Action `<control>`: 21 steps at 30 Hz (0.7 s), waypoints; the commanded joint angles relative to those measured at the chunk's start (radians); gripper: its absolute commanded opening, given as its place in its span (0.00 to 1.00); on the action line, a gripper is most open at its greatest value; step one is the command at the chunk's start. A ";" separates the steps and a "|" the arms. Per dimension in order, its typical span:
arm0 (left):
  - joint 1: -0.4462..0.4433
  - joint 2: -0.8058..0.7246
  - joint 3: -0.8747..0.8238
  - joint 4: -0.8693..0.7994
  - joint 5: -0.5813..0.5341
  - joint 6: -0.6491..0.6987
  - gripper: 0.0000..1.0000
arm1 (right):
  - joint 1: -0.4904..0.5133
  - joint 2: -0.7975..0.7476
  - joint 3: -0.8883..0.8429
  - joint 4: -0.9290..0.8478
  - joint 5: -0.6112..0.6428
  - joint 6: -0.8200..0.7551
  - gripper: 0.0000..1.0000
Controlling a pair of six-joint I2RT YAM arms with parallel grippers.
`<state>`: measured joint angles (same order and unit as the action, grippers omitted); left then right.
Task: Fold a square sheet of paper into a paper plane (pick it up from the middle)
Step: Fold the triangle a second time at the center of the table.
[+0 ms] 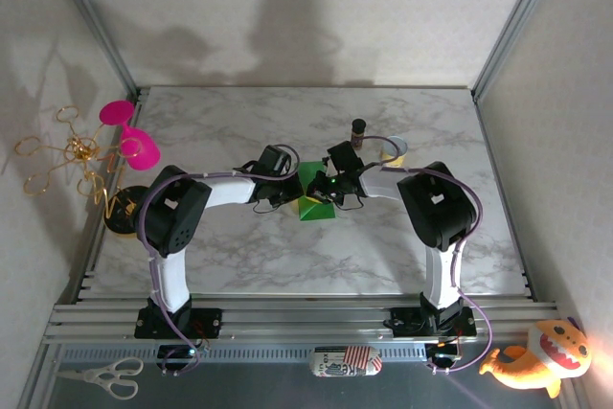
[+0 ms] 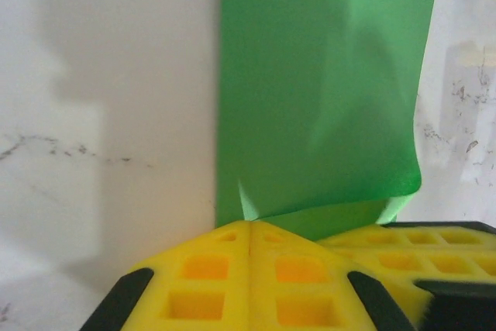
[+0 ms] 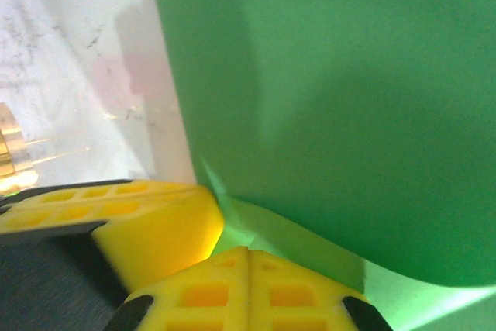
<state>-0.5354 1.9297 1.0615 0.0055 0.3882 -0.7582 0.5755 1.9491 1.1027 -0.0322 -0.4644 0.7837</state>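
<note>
White marble-look table [image 1: 239, 256], pale panel walls, aluminium framing. Both arms are bent with elbows splayed outward and forearms angled in, wrists meeting at mid-frame in the top view. The left gripper [image 1: 290, 189] and right gripper [image 1: 329, 187] flank the sheet of paper [image 1: 314, 208], which sits at the table's centre between them. Paper is thin, bright green, matte and unmarked; from above its visible part ends in a broad flat edge facing the lower frame edge, long axis running roughly top to bottom. Left wrist view: left gripper [image 2: 249, 226] has its yellow waffle-moulded pads pressed flat together, pinching the lower edge of the paper [image 2: 318, 114], which rises as a tall band to the top of the frame, its lower right corner curled. Right wrist view: right gripper [image 3: 248, 252] likewise clamped tight on the paper [image 3: 349, 98], the sheet bowing smoothly above the pads, with the other gripper's yellow finger just beside it at lower left.
</note>
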 commanded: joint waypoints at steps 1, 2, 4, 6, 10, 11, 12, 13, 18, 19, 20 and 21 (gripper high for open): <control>-0.006 0.038 0.014 -0.070 -0.036 0.034 0.00 | -0.012 -0.056 -0.016 0.023 0.025 -0.019 0.05; -0.006 0.040 0.017 -0.071 -0.035 0.039 0.00 | -0.015 -0.050 -0.017 0.012 0.035 -0.029 0.05; -0.006 0.041 0.020 -0.078 -0.035 0.047 0.00 | -0.022 -0.040 -0.024 0.005 0.041 -0.038 0.05; -0.006 0.043 0.026 -0.085 -0.036 0.056 0.00 | -0.028 -0.033 -0.031 0.009 0.043 -0.042 0.05; -0.006 0.047 0.034 -0.096 -0.035 0.070 0.00 | -0.034 -0.016 -0.033 0.009 0.062 -0.046 0.04; -0.006 0.050 0.036 -0.100 -0.034 0.074 0.00 | -0.035 -0.014 -0.037 0.009 0.068 -0.045 0.04; -0.006 0.051 0.038 -0.101 -0.033 0.078 0.00 | -0.036 -0.009 -0.041 0.009 0.080 -0.043 0.04; -0.006 0.050 0.040 -0.104 -0.033 0.081 0.00 | -0.039 -0.005 -0.047 0.007 0.093 -0.040 0.04; -0.005 0.054 0.048 -0.107 -0.030 0.091 0.00 | -0.046 0.010 -0.104 0.016 0.124 -0.011 0.04; -0.005 0.054 0.052 -0.107 -0.027 0.093 0.00 | -0.046 0.011 -0.115 0.017 0.129 -0.006 0.04; -0.005 0.054 0.055 -0.108 -0.025 0.095 0.00 | -0.045 0.010 -0.124 0.017 0.133 -0.001 0.04; -0.005 0.051 0.062 -0.110 -0.024 0.098 0.00 | -0.046 0.010 -0.132 0.018 0.140 0.004 0.04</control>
<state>-0.5354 1.9488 1.1061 -0.0425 0.3893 -0.6868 0.5346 1.9266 1.0203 0.0391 -0.3893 0.7738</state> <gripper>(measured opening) 0.047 0.063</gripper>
